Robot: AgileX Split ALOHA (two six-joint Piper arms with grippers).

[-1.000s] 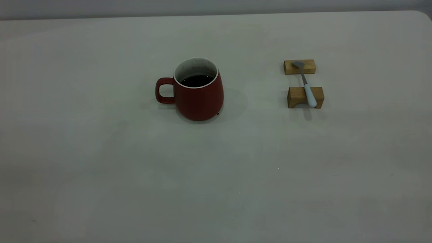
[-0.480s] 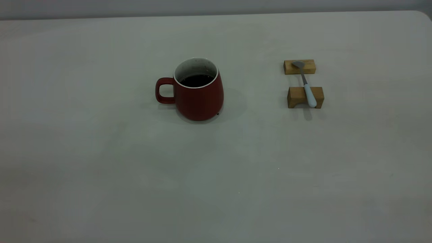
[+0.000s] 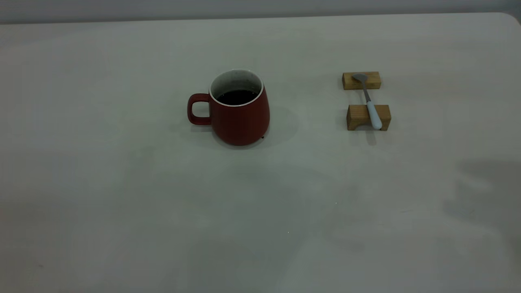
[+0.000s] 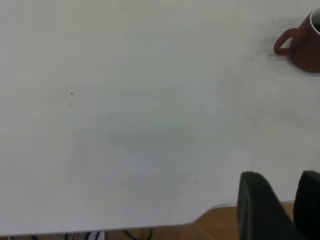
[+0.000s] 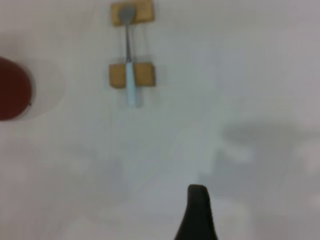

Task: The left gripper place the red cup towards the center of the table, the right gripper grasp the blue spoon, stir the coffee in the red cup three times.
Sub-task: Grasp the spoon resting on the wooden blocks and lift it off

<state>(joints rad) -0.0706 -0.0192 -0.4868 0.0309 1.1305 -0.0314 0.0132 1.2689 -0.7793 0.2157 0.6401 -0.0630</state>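
Observation:
The red cup point(image 3: 240, 112) stands upright near the middle of the table point(image 3: 163, 203), handle to the left, with dark coffee point(image 3: 237, 97) inside. The blue spoon point(image 3: 369, 103) lies to its right across two wooden blocks, bowl on the far block point(image 3: 351, 81), pale handle on the near block point(image 3: 358, 117). Neither gripper shows in the exterior view. My left gripper point(image 4: 281, 182) is open and empty over the table's edge, far from the red cup point(image 4: 304, 45). My right gripper point(image 5: 198, 210) hangs above bare table, well short of the blue spoon point(image 5: 129, 70).
A dark shadow point(image 3: 484, 191) lies on the table at the right in the exterior view. The table's rounded corner point(image 3: 511, 18) is at the far right. In the left wrist view the table's edge point(image 4: 210, 211) ends over a wooden floor.
A dark shadow has come onto the right side of the table. The red cup and the blue spoon have not moved.

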